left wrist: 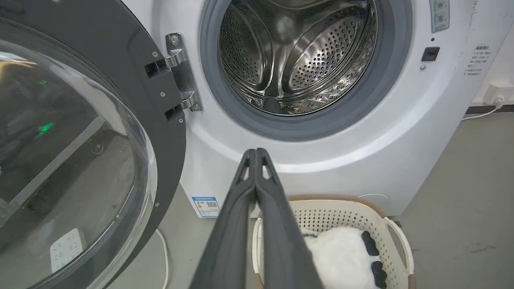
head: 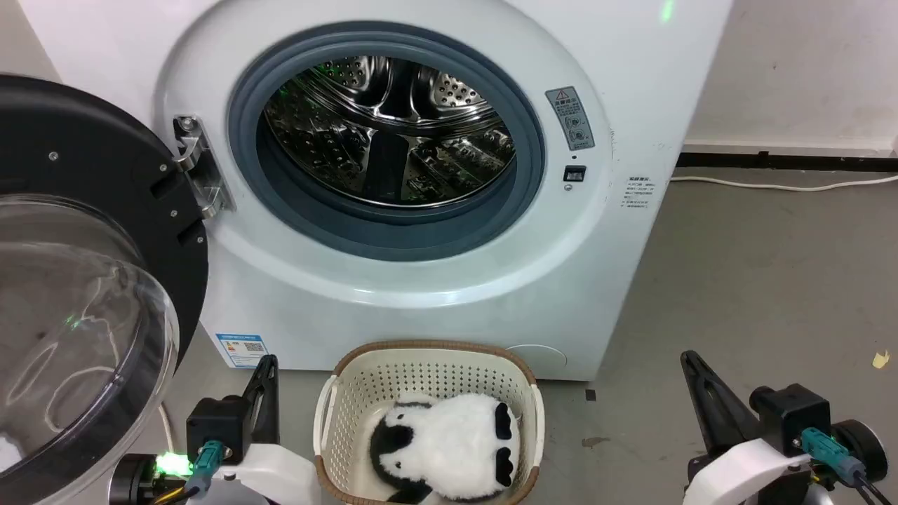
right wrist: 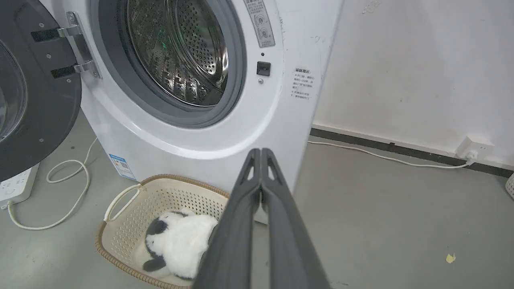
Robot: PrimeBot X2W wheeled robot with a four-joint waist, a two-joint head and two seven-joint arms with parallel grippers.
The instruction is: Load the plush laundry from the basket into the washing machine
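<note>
The plush laundry point(head: 449, 449), a fluffy white panda toy with black patches, lies in the cream basket point(head: 365, 400) on the floor in front of the washing machine point(head: 435, 294). The machine's door point(head: 77, 280) stands swung open to the left, baring the steel drum point(head: 389, 133). My left gripper point(head: 266, 365) is shut, low and left of the basket. My right gripper point(head: 691, 361) is shut, low at the right, well clear of the basket. The left wrist view shows the toy point(left wrist: 341, 257) and the basket point(left wrist: 361, 212); the right wrist view shows the toy point(right wrist: 180, 241) and the basket point(right wrist: 156, 196).
A white cable point(right wrist: 60, 192) loops on the grey floor left of the machine beside a power strip point(right wrist: 16, 186). Another white cable point(head: 779, 186) runs along the right wall's base to a socket point(right wrist: 472, 150). A yellow scrap point(head: 880, 360) lies on the floor at right.
</note>
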